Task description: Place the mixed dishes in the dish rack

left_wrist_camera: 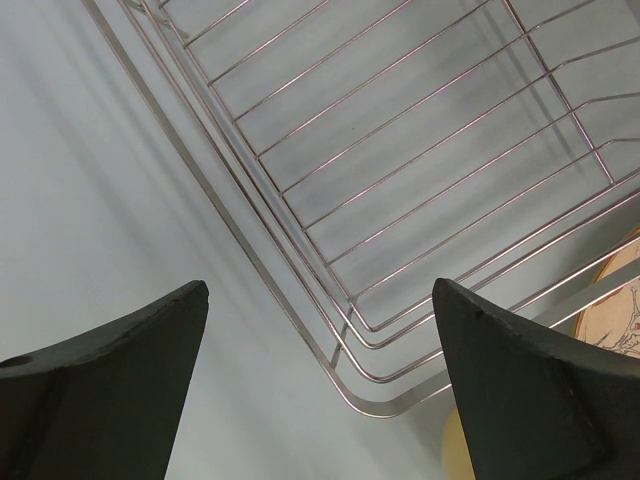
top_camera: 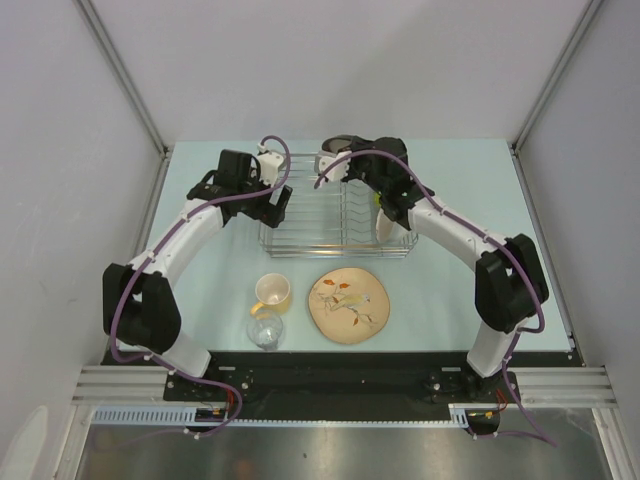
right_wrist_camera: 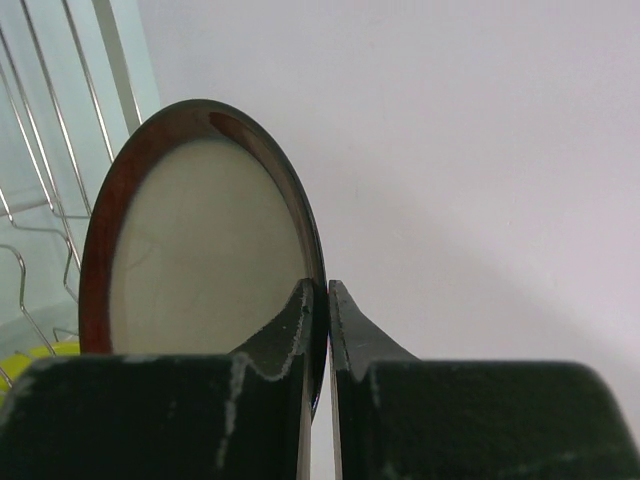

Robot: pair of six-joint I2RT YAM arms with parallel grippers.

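While left pincer point(left_wrist_camera: 320, 295) gapes by rack point(top_camera: 312, 226), right pincer point(right_wrist_camera: 322, 288) clamps red-brown dish point(right_wrist_camera: 200, 250).

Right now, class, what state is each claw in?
Left claw: open, holding nothing.
Right claw: closed on the rim of the red-brown dish.

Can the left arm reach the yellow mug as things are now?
Probably yes. The left gripper is open and empty over the near left corner of the dish rack, and the cream-yellow mug sits just in front of it with nothing between them.
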